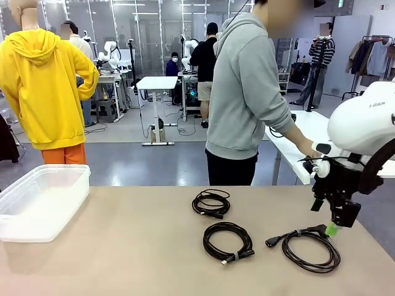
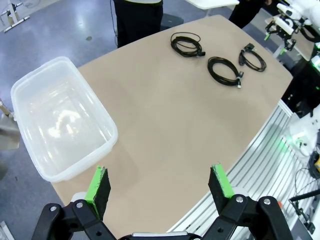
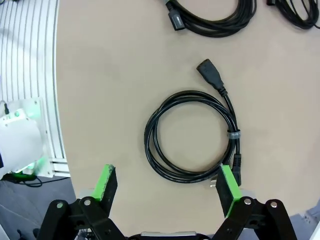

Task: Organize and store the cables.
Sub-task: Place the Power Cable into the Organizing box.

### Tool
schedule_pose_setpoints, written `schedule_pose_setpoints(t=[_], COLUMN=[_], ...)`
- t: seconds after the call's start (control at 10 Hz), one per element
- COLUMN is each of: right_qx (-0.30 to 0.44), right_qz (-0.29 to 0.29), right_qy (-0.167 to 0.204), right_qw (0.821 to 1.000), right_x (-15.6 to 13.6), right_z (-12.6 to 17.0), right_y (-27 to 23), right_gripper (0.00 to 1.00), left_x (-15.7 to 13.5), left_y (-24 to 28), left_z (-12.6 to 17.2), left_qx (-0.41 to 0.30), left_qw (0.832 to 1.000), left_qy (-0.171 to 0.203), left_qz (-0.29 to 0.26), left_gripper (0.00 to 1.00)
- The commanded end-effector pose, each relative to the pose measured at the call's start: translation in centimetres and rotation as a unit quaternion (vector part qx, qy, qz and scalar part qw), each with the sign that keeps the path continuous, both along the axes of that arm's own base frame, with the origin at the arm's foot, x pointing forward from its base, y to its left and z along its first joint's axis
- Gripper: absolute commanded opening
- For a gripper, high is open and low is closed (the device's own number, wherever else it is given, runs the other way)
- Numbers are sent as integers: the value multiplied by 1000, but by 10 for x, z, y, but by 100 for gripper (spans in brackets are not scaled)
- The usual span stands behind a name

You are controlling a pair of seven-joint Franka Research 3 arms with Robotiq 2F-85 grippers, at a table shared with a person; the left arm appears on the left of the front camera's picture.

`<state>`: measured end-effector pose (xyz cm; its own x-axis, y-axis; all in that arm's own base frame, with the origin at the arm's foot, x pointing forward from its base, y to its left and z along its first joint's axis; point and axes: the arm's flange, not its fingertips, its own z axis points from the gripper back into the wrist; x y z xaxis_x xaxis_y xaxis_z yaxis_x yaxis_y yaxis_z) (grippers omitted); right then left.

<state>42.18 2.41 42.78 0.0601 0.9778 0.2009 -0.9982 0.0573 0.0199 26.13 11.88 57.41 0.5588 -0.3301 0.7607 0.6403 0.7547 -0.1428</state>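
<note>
Three cables lie coiled on the tan table (image 1: 123,246), all in the right half of the front view: the far coil (image 1: 211,203) near centre, the middle coil (image 1: 228,242) below it, and the right coil (image 1: 310,248) at lower right. From that angle the right gripper (image 1: 334,230) hangs just over the right coil's plug end, and whether it touches cannot be told.

The right wrist view settles the claw. Its green-padded fingers (image 3: 106,182) stand wide apart with nothing gripped, and the right coil lies on the table between and beyond them. One pad sits just beside the coil's plug at lower right. That view also shows a small grey tie (image 3: 233,134) binding the coil's right side.

The left wrist view looks down on the whole table. The left gripper (image 2: 160,181), spread wide and holding nothing, hovers over the table's lower edge. At left in that frame the clear plastic bin (image 2: 42,71) shows its see-through bottom. The three coils lie well apart from it, at upper right.

A person in a grey hoodie (image 1: 247,92) stands at the top of the front view.
</note>
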Motion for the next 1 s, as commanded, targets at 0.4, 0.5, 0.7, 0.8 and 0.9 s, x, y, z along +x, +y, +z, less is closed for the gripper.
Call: schedule_pose_setpoints(t=[0.4, 0.5, 0.7, 0.8, 0.9], right_qx=[0, -5, -25, -34, -32], right_qz=[0, -2, -13, -15, -10], right_qy=[0, -4, -8, -19, -16], right_qw=[1000, 1000, 1000, 999, 999], right_x=[0, 0, 28, 35, 42], right_z=[0, -3, -45, -57, -69], right_y=[0, 0, 5, 3, 2], right_gripper=[100, 100, 100, 100, 100], left_x=[-1, -1, -1, -1, -1], left_y=[0, 0, 0, 0, 0], left_z=[1, 1, 1, 1, 1], left_qx=[-1, -1, -1, -1, -1], left_qw=[1000, 1000, 1000, 1000, 1000], left_qy=[-3, -3, -3, -3, -3], left_qz=[-5, -5, -5, -5, -5], left_gripper=[100, 100, 100, 100, 100])
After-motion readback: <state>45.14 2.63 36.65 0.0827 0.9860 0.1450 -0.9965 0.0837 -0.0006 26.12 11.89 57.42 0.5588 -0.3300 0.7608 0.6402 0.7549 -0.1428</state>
